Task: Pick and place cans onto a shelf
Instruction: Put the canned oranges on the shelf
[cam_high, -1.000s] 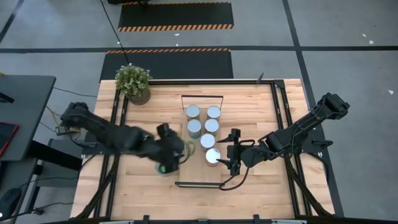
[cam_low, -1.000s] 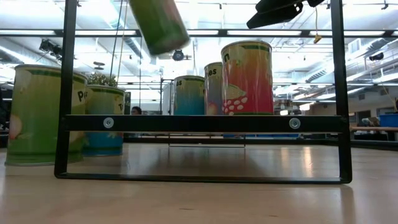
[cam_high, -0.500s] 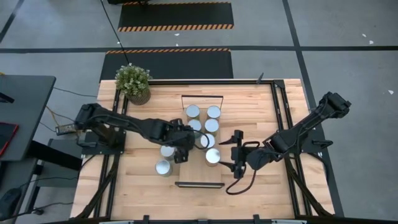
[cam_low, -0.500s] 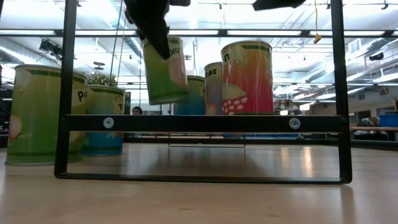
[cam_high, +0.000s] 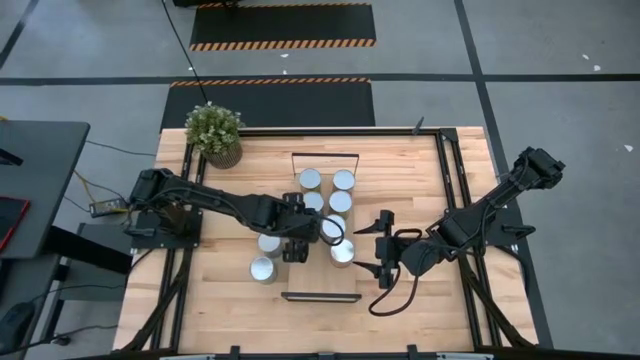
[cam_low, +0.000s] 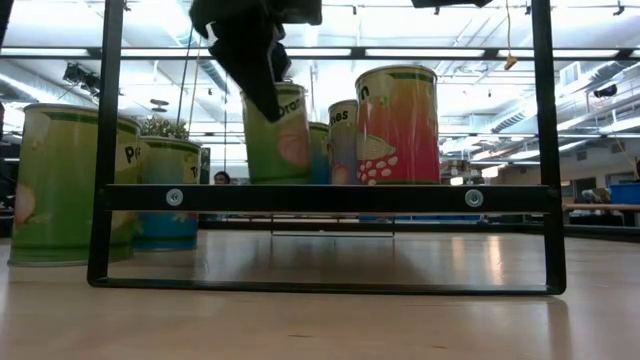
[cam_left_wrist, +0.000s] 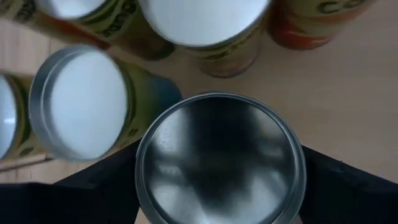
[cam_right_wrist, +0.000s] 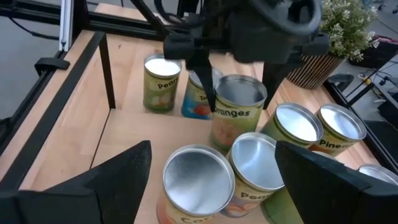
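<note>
Grey workshop floor with striped mats surrounds the wooden table (cam_high: 400, 300), where a potted plant (cam_high: 214, 133) stands in a far corner. On the shelf (cam_high: 318, 283) seven cans (cam_high: 343, 180) stand packed in two rows, with two more cans on the table just beside it. The left gripper (cam_high: 297, 238) grasps an oranges can (cam_right_wrist: 236, 112) at the near end of the left row, seemingly just set down. If the fingers (cam_right_wrist: 204, 78) spread wide or lift crookedly, they could nudge the touching neighbours or tip the can. The right gripper (cam_high: 385, 249) waits just beside the shelf, fingers apart and empty.
</note>
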